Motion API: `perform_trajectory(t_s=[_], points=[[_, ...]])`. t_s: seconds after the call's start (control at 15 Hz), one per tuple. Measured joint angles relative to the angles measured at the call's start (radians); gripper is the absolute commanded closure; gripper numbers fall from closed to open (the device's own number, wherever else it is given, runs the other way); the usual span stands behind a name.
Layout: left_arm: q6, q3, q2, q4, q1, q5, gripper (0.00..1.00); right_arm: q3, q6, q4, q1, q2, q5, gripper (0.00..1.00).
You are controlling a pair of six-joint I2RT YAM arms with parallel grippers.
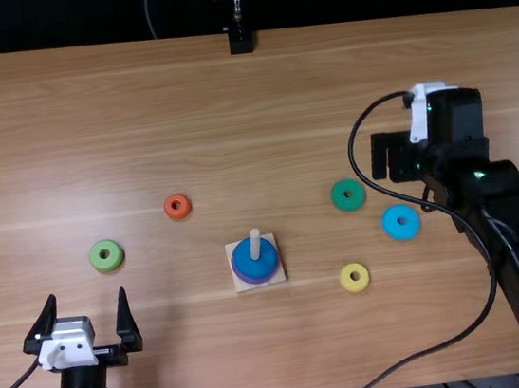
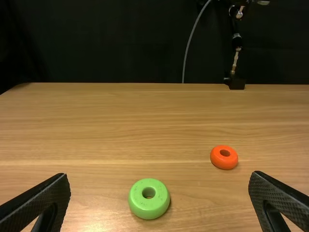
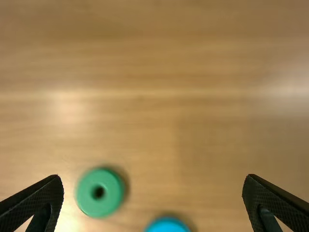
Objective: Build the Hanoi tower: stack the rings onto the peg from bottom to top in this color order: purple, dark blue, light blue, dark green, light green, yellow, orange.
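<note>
Left gripper stands open near the lower left; in the left wrist view the left gripper has the light green ring and orange ring beyond it. The right gripper, open, is above the table past the dark green ring and light blue ring. In its wrist view the right gripper holds nothing, with the dark green ring below. On the wooden peg, the dark blue ring lies over the purple ring. A yellow ring lies right of the base.
The square peg base sits near the middle of the table. A black cable loops from the right arm toward the near edge. A black stand foot is at the far edge.
</note>
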State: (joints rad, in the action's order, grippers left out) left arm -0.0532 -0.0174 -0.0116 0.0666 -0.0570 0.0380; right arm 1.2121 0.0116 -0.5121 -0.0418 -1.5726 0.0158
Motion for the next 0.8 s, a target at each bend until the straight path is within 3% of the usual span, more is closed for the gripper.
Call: perform_trajectory(t_s=[0.33,0.8], points=[[0.0,0.0,0.0,0.0,0.0,-0.001,0.0,-0.16,-0.036,0.0,0.003,0.029,-0.002,0.0],[0.0,0.0,0.0,0.0,0.0,0.0,0.0,-0.25,-0.04,-0.001,0.003,0.029,-0.005,0.0]])
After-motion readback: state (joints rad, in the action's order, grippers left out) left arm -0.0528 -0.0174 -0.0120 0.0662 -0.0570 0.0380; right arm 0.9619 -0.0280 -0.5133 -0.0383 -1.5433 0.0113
